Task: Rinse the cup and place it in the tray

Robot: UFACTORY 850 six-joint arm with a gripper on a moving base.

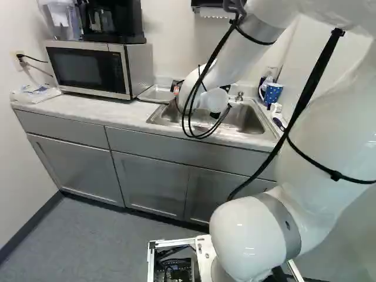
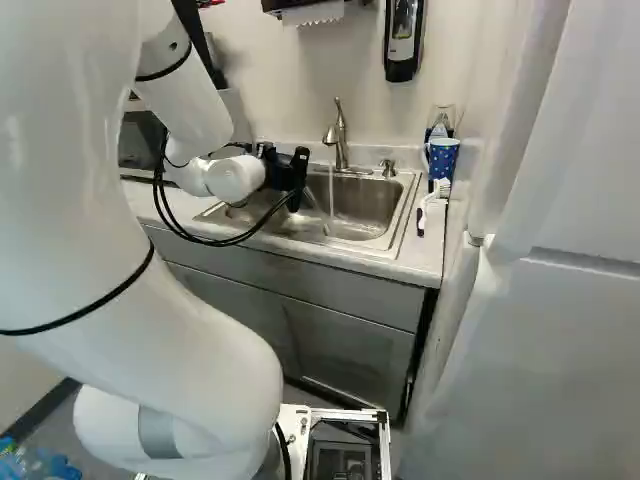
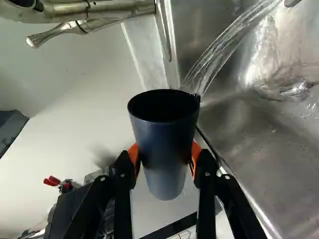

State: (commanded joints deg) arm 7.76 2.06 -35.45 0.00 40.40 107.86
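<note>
Dark cup (image 3: 167,144) clamped between orange pads of end effector (image 3: 165,155); long axis looks crosswise to fingers, on its side rather than upright. Water (image 3: 219,47) runs off rim into sink (image 2: 360,208) beside end effector; tap (image 2: 340,135) running just past it. Rinse seems under way or draining. Metal tray (image 1: 154,94), likely target, lies on surface (image 1: 88,108) to left of end effector, beyond basin edge. Coming move probably turns on axis: let cup drain, swing left, then set it down without catching rim.
</note>
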